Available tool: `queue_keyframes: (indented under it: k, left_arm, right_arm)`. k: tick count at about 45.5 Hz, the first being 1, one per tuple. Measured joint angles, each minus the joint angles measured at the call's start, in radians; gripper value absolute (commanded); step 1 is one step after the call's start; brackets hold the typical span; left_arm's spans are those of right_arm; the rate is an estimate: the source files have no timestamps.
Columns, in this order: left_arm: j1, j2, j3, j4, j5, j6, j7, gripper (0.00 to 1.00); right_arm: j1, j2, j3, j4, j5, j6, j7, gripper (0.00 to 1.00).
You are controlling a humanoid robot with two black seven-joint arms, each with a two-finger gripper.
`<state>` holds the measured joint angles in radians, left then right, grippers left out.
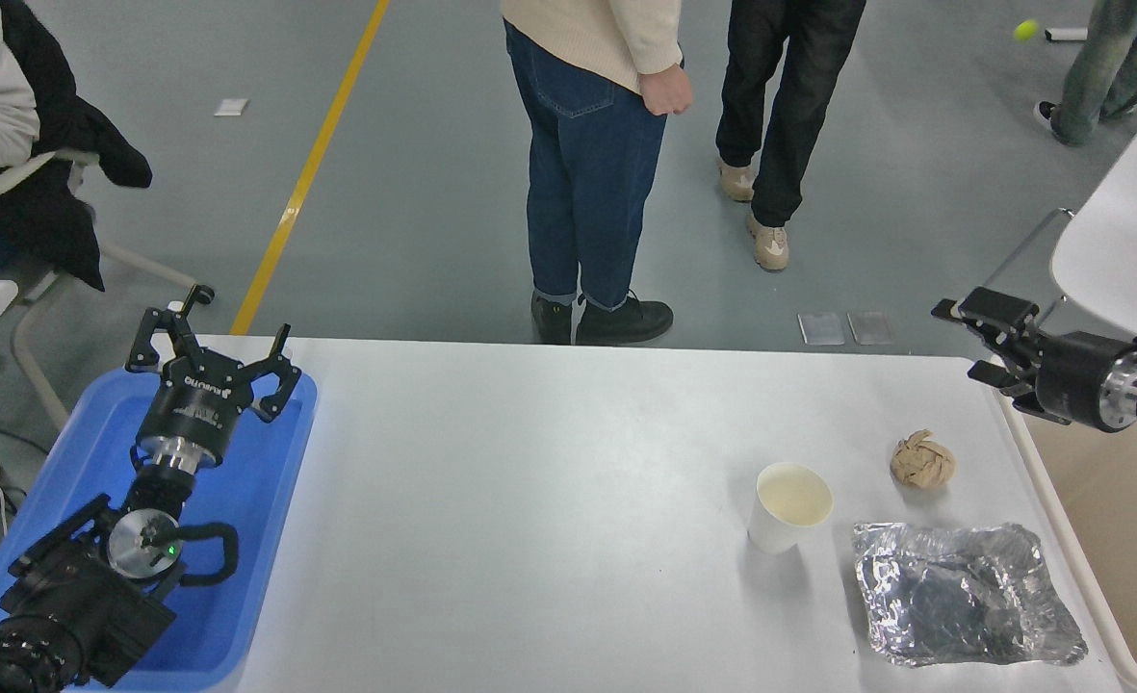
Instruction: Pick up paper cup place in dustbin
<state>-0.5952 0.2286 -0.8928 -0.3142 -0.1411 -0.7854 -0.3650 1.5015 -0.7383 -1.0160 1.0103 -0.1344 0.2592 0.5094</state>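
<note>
A grey floor with a yellow line [313,164] runs behind the white table [529,500], where a person in blue jeans [587,183] stands at the top centre. At the lower left of the frame, the left gripper [210,354] hovers over the blue tray [241,539], fingers spread wide and holding nothing. Right of centre, the paper cup [788,505] stands upright on the table, mouth up. Near it to the right sits a crumpled brown paper ball [922,459], and below that a crinkled foil sheet [963,594]. At the right edge, the right gripper [982,337] hangs above the dustbin [1078,577], well apart from the cup; its fingers seem parted and empty, though the side-on angle makes that hard to judge.
</note>
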Motion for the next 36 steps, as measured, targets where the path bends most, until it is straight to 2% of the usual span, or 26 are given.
queue_keyframes:
  k: [9,19,36]
  left_arm:
    - [0.000,0.000,0.000,0.000,0.000,0.000,0.001,1.00]
    - [0.000,0.000,0.000,0.000,0.000,0.000,0.001,1.00]
    - [0.001,0.001,0.000,0.001,0.000,0.000,0.000,1.00]
  right_arm:
    - [0.246,0.085,-0.277,0.089,-0.008,0.196,-0.001,1.00]
    - [0.456,0.186,-0.453,0.134,-0.056,0.419,-0.004,1.00]
    - [0.669,0.348,-0.458,0.156,-0.263,0.506,-0.012,1.00]
